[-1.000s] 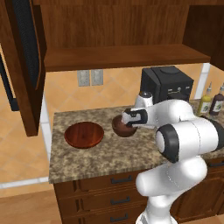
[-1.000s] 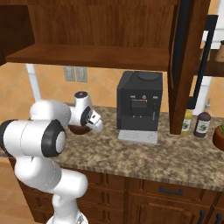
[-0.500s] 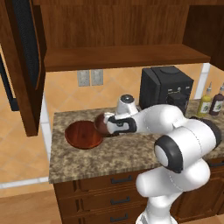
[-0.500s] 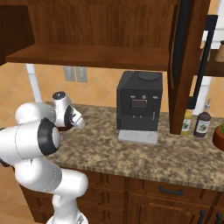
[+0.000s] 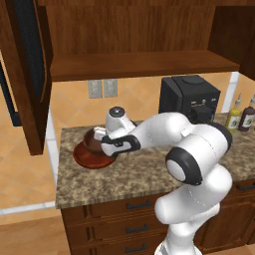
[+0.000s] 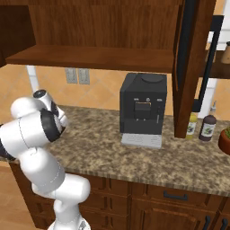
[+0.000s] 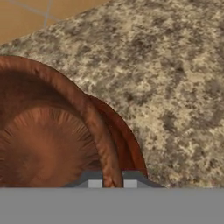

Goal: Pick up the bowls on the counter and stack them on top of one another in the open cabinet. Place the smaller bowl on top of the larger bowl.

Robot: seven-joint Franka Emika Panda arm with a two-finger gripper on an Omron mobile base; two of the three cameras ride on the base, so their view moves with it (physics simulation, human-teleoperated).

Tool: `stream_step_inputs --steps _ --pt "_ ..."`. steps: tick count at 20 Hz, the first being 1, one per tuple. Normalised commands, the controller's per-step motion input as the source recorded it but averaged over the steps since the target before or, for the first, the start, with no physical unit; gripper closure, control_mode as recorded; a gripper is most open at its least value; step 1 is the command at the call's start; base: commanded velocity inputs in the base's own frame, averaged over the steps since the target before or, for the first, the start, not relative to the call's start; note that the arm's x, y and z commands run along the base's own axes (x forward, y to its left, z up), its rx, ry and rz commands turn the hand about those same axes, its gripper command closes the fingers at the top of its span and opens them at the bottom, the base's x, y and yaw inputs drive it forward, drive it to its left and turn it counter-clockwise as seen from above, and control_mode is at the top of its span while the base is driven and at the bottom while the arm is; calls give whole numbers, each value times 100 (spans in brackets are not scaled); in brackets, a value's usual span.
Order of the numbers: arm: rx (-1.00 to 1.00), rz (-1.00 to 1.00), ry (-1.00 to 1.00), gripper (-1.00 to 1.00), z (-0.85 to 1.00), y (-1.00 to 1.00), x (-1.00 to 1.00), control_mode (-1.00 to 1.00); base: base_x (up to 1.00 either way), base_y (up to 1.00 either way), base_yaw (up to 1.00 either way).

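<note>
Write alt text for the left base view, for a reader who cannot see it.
A white robot arm reaches left across a speckled granite counter, its gripper holding a small, deep, dark brown wooden bowl over a wide, shallow, reddish-brown wooden bowl. Above is an open dark wood cabinet shelf; a black coffee machine stands to the right.

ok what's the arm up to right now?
The pincer is shut on the rim of the smaller bowl, its fingertips straddling the wall in the hand view. It holds that bowl directly over the larger bowl, which sits on the counter. The open cabinet shelf above has no bowl on it yet.
</note>
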Motion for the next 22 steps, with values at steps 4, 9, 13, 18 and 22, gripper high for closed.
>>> stream_step_inputs --steps 4,9,13,18,22 --pt "-5 8 0 100 -19 27 13 -100 0 0 0" --pt "-4 3 0 100 -37 24 31 -100 0 0 0" --pt "-1 3 0 -100 -26 23 28 -100 0 0 0" --pt "2 0 -2 -100 25 0 -6 -100 0 0 0" --pt "11 0 1 -100 71 -16 -59 -100 0 0 0"
